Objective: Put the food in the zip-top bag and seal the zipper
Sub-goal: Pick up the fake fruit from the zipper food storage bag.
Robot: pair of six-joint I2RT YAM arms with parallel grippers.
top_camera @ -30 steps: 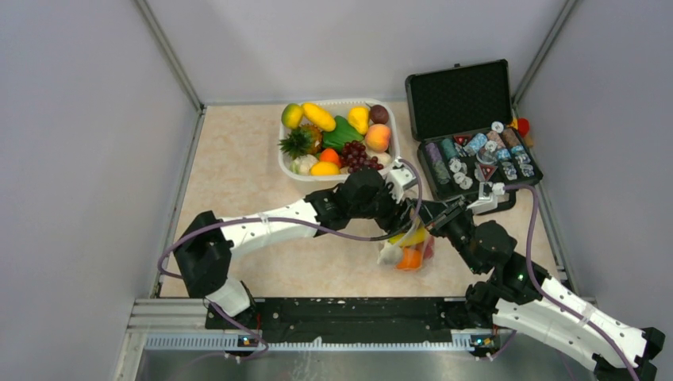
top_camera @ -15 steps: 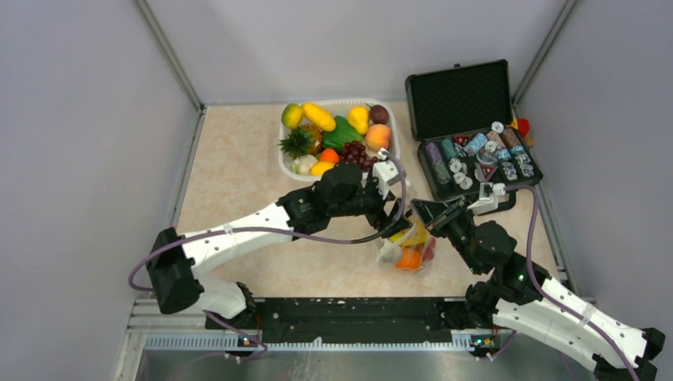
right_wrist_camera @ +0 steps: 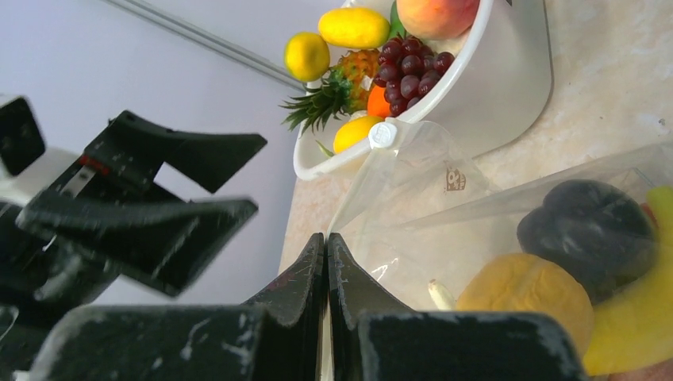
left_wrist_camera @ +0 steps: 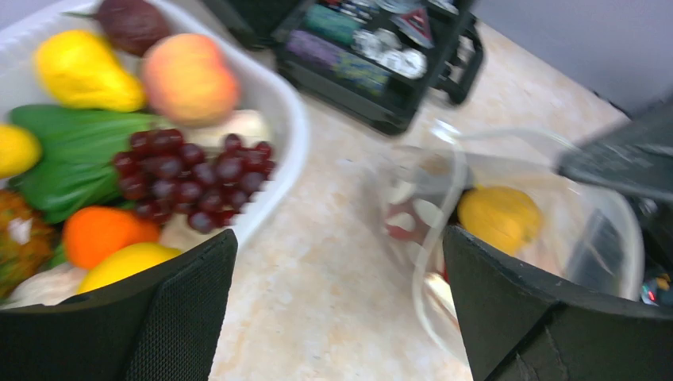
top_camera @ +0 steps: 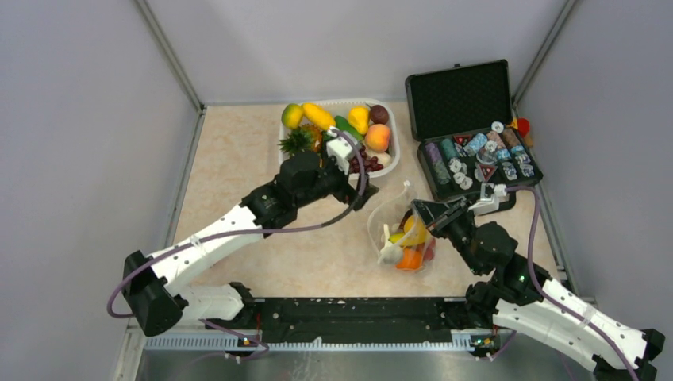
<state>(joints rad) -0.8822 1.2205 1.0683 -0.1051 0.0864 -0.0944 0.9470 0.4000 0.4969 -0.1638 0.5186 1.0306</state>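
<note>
Looking along the right wrist view, I see the right tool [right_wrist_camera: 326, 246] with its two scuffed black fingers pressed flat together on the thin film at the rim of the zip-top bag [top_camera: 401, 234]. That pinch holds one side of the mouth up off the worktop [top_camera: 238, 198].

The bag is clear and crinkly and sags into a soft pouch. From above, its length runs roughly from the far side toward the near edge, with the mouth at the far end gaping up toward the white tub [left_wrist_camera: 290, 127]. The zipper [left_wrist_camera: 463, 171] is a thin whitish strip bent into an open loop around that mouth (plainly unsealed), and there is a small white round tab [right_wrist_camera: 382, 133] at one corner.

Inside the bag lie glossy toy pieces: a rounded yellow-orange fruit [right_wrist_camera: 524, 309], a dark purple lump [right_wrist_camera: 591, 226], a curved yellow one and an orange one [top_camera: 409, 259].

The left tool [left_wrist_camera: 337, 236] has its blocky matte black fingers spread wide with nothing between them. It hangs over the beige marbled worktop, between the tub's near corner and the bag's mouth.

The tub is smooth, with rounded corners. It holds dark grapes [left_wrist_camera: 190, 171] beside a fuzzy-looking peach [left_wrist_camera: 190, 75], a yellow pear [left_wrist_camera: 79, 71], a green pepper [left_wrist_camera: 71, 155] and a spiky pineapple [right_wrist_camera: 341, 91].

To the right of the tub a black case [top_camera: 460, 99] stands open, with rows of chips in its lower half.
</note>
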